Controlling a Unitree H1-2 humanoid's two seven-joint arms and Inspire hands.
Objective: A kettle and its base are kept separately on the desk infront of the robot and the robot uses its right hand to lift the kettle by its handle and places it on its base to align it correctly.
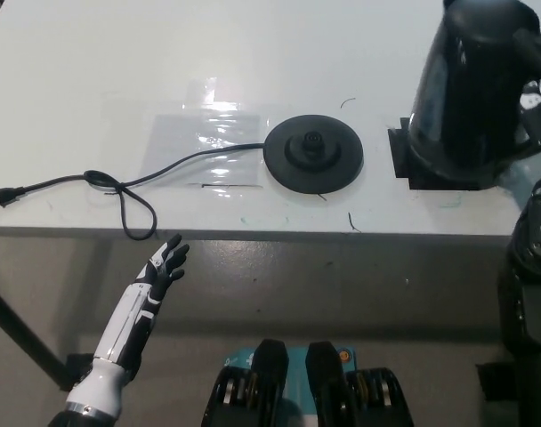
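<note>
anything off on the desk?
Nothing spilled or broken. Kettle stands apart, right of its base. The base's cord trails left in a loose knot, plug unplugged. Clear film lies beside the base.
</note>
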